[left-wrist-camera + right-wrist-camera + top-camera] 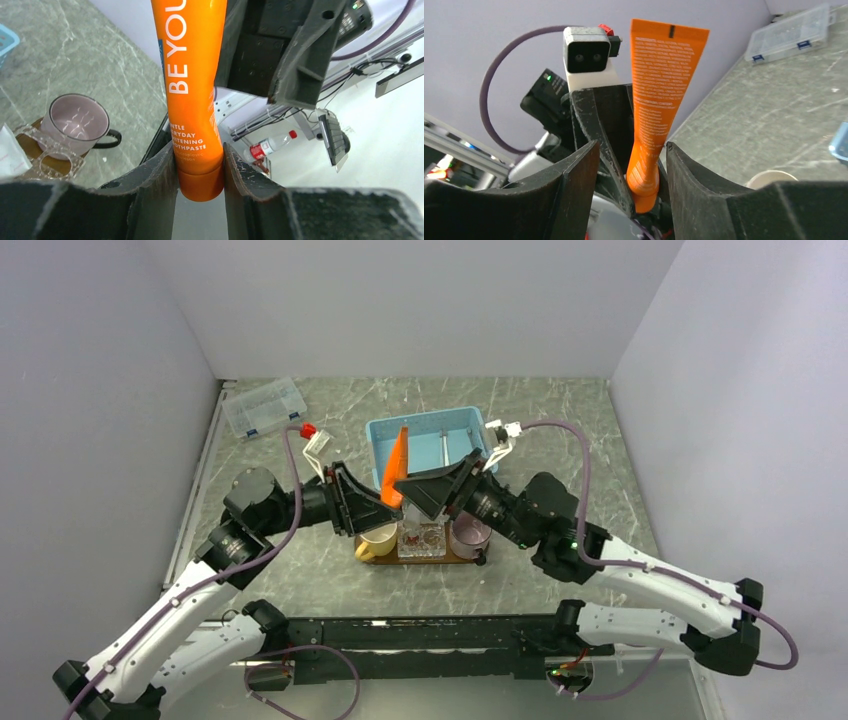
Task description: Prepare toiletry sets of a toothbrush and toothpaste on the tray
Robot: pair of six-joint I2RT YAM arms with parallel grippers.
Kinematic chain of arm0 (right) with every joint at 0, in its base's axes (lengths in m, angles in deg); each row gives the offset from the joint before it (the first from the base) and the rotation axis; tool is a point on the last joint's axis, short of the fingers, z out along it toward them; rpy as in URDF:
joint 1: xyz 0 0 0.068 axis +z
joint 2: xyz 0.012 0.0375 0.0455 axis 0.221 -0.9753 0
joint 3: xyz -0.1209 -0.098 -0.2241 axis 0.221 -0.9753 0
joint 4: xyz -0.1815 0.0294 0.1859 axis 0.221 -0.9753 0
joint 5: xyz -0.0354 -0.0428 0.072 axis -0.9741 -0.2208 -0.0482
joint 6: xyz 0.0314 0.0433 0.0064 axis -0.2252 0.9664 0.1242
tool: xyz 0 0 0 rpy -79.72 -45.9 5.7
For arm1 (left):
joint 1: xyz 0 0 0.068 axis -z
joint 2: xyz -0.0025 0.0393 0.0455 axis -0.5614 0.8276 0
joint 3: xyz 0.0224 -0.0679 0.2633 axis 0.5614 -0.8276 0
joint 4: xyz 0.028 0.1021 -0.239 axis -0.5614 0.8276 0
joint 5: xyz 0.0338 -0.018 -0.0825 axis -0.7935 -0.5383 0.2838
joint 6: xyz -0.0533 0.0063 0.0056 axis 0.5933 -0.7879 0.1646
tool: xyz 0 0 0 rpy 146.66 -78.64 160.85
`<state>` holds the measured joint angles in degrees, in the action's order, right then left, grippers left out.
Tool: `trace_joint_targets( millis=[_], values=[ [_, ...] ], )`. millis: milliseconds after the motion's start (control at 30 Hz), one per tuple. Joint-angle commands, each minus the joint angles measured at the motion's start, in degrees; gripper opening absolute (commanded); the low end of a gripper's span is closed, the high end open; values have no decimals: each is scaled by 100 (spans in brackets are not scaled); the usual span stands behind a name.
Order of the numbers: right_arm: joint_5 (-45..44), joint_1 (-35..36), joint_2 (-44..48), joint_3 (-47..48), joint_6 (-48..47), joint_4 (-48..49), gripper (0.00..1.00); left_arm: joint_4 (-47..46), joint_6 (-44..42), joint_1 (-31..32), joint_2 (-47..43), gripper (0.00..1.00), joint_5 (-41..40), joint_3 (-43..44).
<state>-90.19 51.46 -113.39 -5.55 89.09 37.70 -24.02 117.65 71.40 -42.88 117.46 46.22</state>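
The toothpaste tube is orange with white letters. The table is grey with pale marble veins. The tray is dark brown, and at its twelve o'clock stands a light-blue basket.

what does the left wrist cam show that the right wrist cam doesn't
Only the left wrist view: a lilac mug next to a clear holder, a drinks bottle in the background beyond the table, and the big brand lettering on the orange toothpaste tube.
Only the right wrist view: a clear compartment box on the table, the left wrist's camera, the tube's fine-print side and flat crimped end, and the right jaws standing open on either side of the tube.
Both: the tube, its cap end clamped in the left jaws.
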Motion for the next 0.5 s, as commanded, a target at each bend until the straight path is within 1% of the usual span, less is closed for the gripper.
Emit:
trace_joint_targets(
  millis=[0,100,167,233,400,467],
  values=[
    [53,21,587,524,-1189,-1218,55,584,-620,-10,-101,0,344,304],
    [-105,14,880,963,-1910,-2314,57,1170,-996,-8,-118,0,543,403],
    [-74,20,980,1297,-2412,-2964,60,1446,-1154,-18,-121,0,835,444],
    [90,12,988,1734,-2867,-3651,61,1614,-1294,-17,-86,0,1233,478],
    [1164,10,648,2638,-3836,-4837,61,1974,-1601,-20,-55,0,2305,464],
    [1567,12,482,2908,-4212,-5199,63,1945,-1620,-17,-126,0,2701,382]
  ],
)
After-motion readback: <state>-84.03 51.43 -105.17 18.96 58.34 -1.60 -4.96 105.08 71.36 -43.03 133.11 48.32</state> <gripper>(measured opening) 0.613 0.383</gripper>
